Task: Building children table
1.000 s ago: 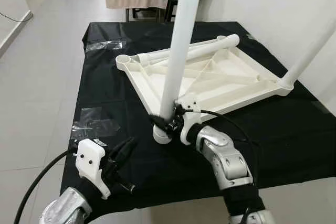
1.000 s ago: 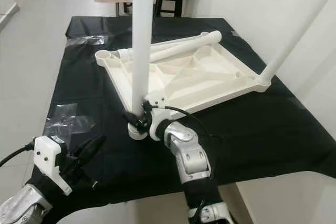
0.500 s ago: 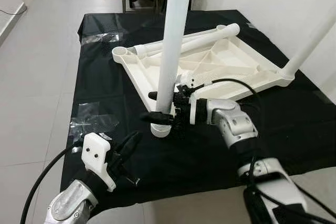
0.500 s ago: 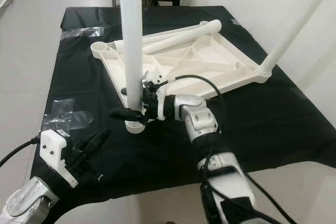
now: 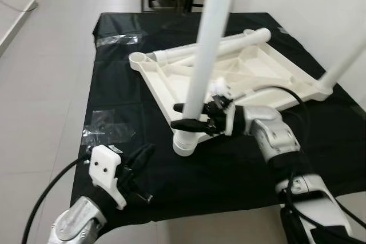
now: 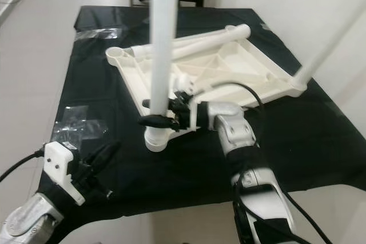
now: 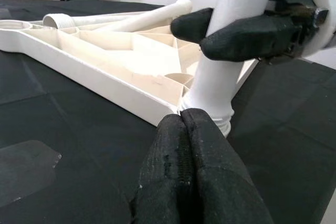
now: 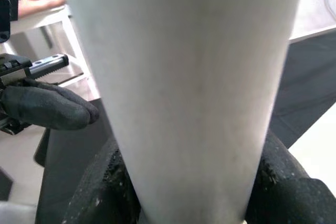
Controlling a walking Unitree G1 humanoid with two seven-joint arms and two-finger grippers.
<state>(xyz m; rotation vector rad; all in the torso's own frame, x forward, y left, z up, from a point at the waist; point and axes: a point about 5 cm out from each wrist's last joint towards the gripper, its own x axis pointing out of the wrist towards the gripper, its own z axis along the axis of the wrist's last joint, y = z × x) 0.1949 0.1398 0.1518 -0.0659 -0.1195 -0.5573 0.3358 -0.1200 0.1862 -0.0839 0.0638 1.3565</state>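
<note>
Head views, worktop: a black-covered worktop (image 5: 114, 84) carries the upturned white table top (image 5: 240, 78), ribbed underside up.
Head views, legs: one white leg (image 5: 209, 50) stands upright in the near corner socket (image 5: 184, 143); a second leg (image 5: 343, 64) rises from the right corner; a loose leg (image 5: 229, 47) lies along the far edge of the table top.
Head views, right gripper: the right gripper (image 5: 191, 116) reaches in from the right, its black fingers one on each side of the upright leg just above the socket, clasping it.
Head views, left gripper: the left gripper (image 5: 140, 161) hovers over the worktop's near edge, near the socket but apart from it.
Head views, extras: clear plastic wrap (image 5: 106, 132) lies on the cloth to the left.
Left wrist view: the left gripper's fingers (image 7: 191, 174) are pressed together with nothing between them, pointing at the base of the upright leg (image 7: 231, 40); the right gripper's fingers (image 7: 241, 38) show around that leg.
Right wrist view: the leg (image 8: 189, 87) sits close up between two black fingers (image 8: 105, 192), which touch it on both sides.
</note>
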